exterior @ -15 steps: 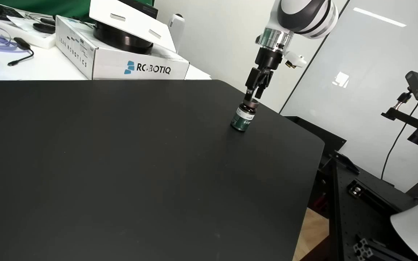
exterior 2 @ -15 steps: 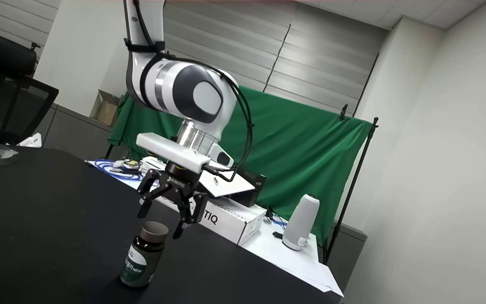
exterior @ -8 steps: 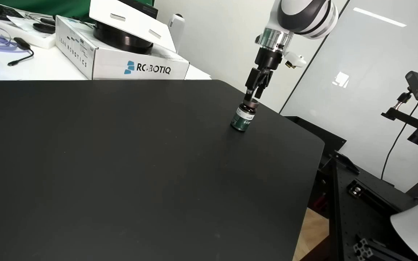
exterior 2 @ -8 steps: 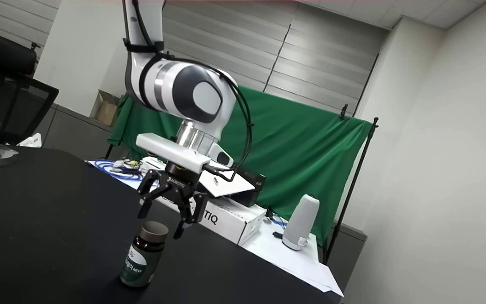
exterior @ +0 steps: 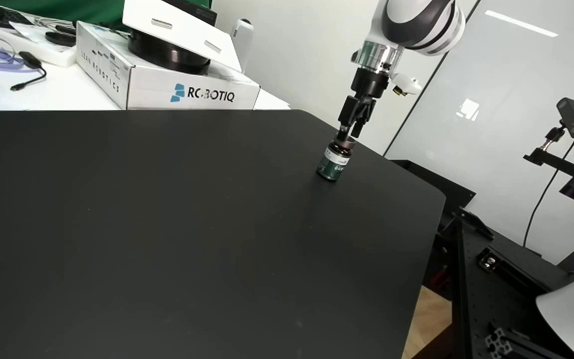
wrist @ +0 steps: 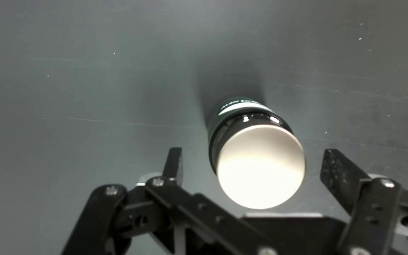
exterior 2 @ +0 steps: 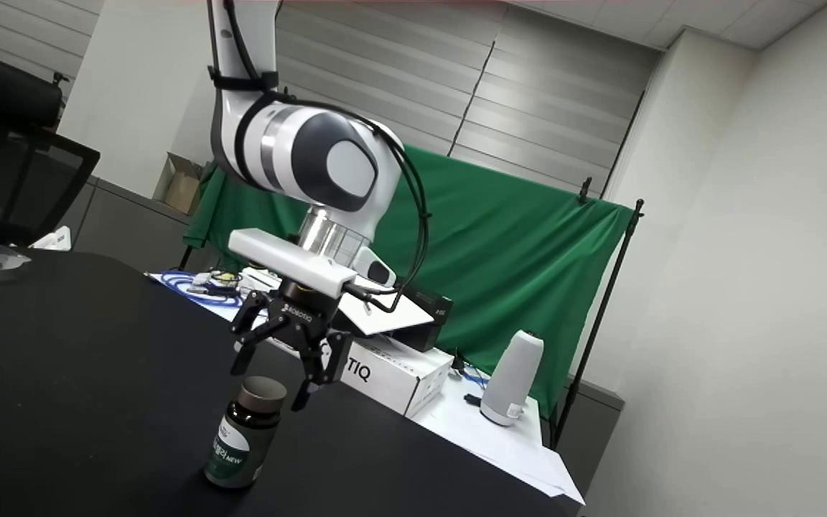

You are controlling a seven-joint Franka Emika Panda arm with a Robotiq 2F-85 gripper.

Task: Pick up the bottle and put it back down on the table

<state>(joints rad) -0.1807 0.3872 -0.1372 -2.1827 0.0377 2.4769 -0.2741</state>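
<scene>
1. Position: the green-labelled bottle (exterior 2: 245, 438) stands upright on the black table (exterior: 167, 224), cap (wrist: 260, 166) uppermost.
2. Claw: the Robotiq gripper (wrist: 252, 164) is spread apart and holds nothing; in the wrist view its fingers (wrist: 341, 177) flank the cap, the gap at the view's right narrower.
3. Handling: judged rigid and fairly light; the smooth surface may slip. Glass or plastic: cannot be told.
4. Hold: equalise the gaps, lower, then clamp squarely just below the cap.
</scene>
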